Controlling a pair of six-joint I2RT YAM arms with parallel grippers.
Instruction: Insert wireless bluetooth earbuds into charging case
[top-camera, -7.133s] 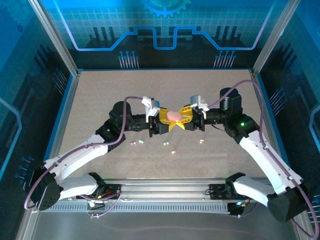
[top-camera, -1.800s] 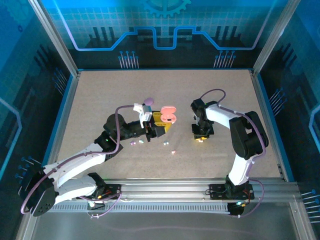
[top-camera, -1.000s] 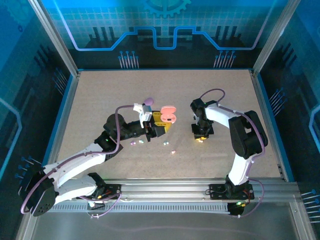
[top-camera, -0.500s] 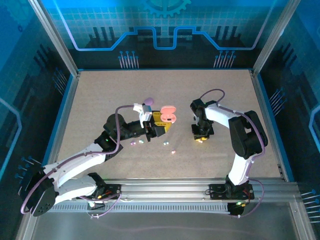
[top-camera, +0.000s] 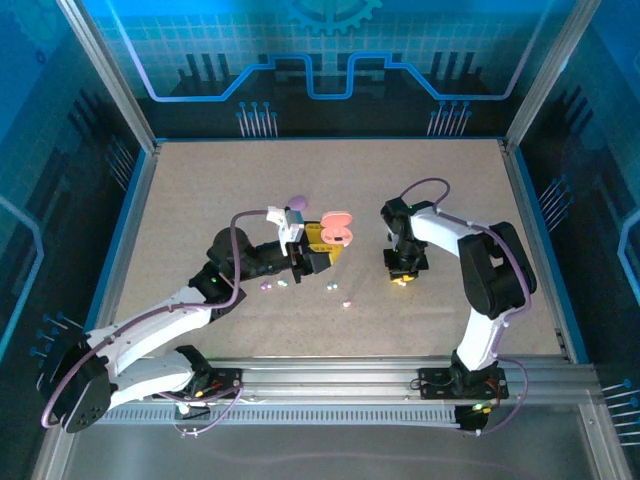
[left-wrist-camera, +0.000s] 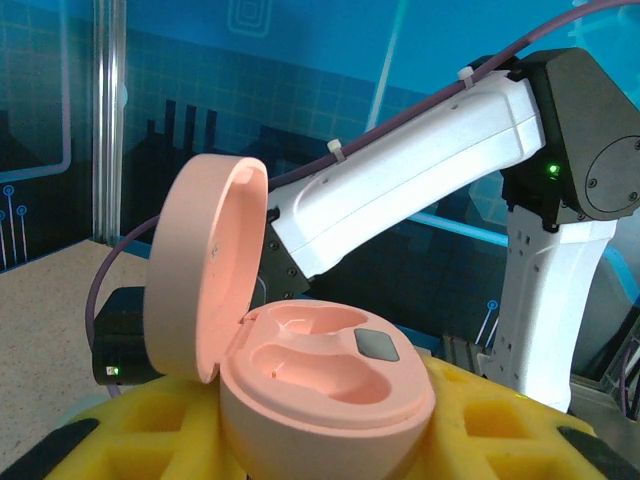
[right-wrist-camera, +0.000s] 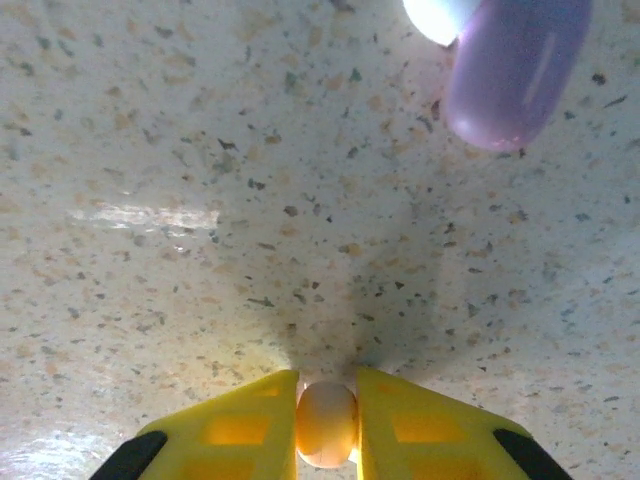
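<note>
Right jaws: just closed, now pinching a pink earbud (right-wrist-camera: 326, 424) between their tips, down on the worktop (right-wrist-camera: 200, 150).
Left jaws: gripping the pink case (left-wrist-camera: 320, 390), lid open, both sockets empty.
Meaning: the bud looks ready to be lifted and carried to the case.

The left gripper (left-wrist-camera: 320, 445) clamps a pink charging case (left-wrist-camera: 330, 405) between its yellow fingers (left-wrist-camera: 495, 430). The case's lid (left-wrist-camera: 205, 265) stands open, tilted up to the left, baring two moulded wells and a small grey pad (left-wrist-camera: 377, 345). Behind it rises the other arm's white link (left-wrist-camera: 410, 190), with a purple cable (left-wrist-camera: 108, 290) beside it.
</note>
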